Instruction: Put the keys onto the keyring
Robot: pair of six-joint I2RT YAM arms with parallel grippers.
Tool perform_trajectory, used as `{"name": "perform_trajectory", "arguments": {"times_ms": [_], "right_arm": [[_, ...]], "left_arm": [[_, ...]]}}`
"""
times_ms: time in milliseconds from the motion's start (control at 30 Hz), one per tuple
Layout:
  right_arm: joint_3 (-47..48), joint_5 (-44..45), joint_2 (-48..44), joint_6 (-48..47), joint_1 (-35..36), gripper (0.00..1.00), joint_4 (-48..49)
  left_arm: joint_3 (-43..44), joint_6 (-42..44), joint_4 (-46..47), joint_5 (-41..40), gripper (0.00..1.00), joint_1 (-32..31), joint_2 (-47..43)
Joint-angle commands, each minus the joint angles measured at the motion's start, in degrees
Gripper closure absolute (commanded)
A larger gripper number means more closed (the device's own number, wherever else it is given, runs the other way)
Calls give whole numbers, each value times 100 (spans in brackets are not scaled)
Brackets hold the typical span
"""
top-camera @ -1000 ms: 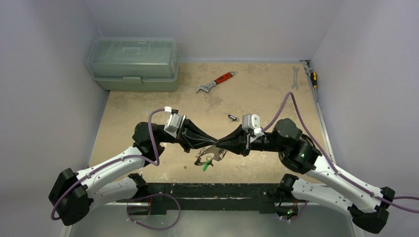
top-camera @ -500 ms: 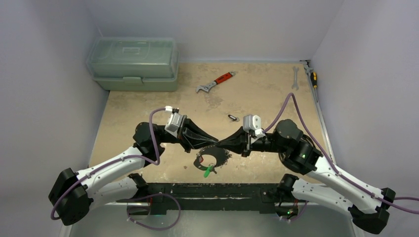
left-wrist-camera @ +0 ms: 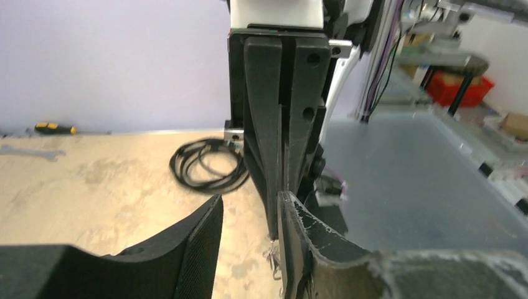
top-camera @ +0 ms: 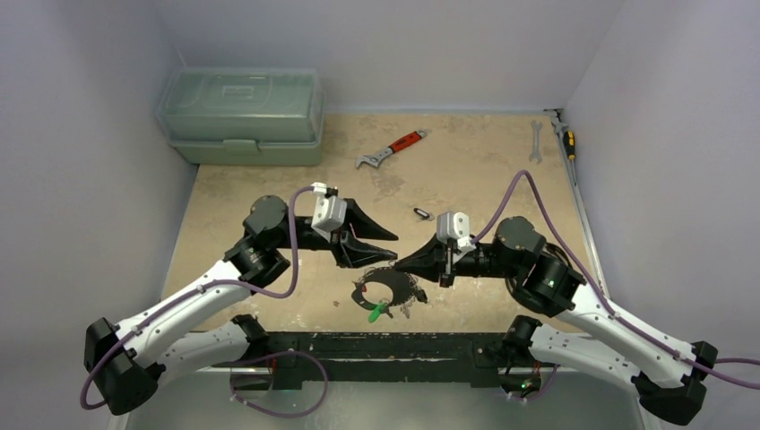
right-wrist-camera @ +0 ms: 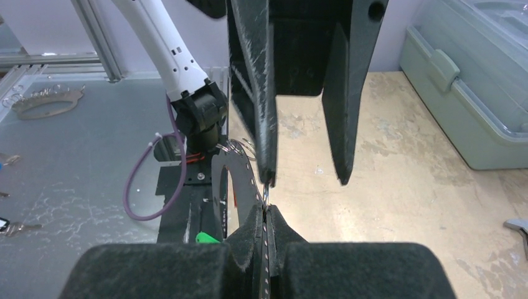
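Near the front edge of the table (top-camera: 269,188), between the two arms, the picture has changed in the last second; the left gripper (top-camera: 394,248), which was closed nose to nose with the right one at the ring, has let go and turned a little, and its jaws now stand apart with nothing between them; the right gripper (top-camera: 399,266) stays pinched tight on the thin rim of the keyring (top-camera: 384,287), which it now carries alone; the loop hangs below its tips, just off the table, with a green-tagged key (top-camera: 377,312) and some small silver ones dangling toward the near edge; by my reading this handover frees the left arm to fetch another key; one loose key (top-camera: 421,213) with a dark tag lies just beyond the grippers, apart from both; further back lie the red-handled wrench (top-camera: 392,150), a plain spanner (top-camera: 536,141) and a screwdriver (top-camera: 566,136) by the right wall, with a green toolbox (top-camera: 242,116) in the far left corner; none of these blocks the way, though the right arm's own wrist sits close beside that key.
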Motion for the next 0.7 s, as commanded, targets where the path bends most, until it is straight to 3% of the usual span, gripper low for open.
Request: {"name": "perform_trajectory", "arguments": {"times_ms": [0, 167, 333, 467, 667], "right_arm": [[268, -20, -88, -149, -8, 100, -19], [353, 47, -55, -240, -8, 100, -250], [504, 138, 43, -363, -8, 100, -566], [596, 194, 138, -423, -8, 100, -730], [641, 237, 213, -447, -8, 100, -834]], "left_arm": [[1074, 1505, -2543, -48, 65, 5, 28], [2343, 2886, -4942, -43, 66, 7, 446], [3139, 3626, -6361, -180, 67, 9, 905], [3582, 3909, -7029, -56, 68, 9, 1270], [3777, 3980, -7103, 241, 68, 6, 1433]]}}
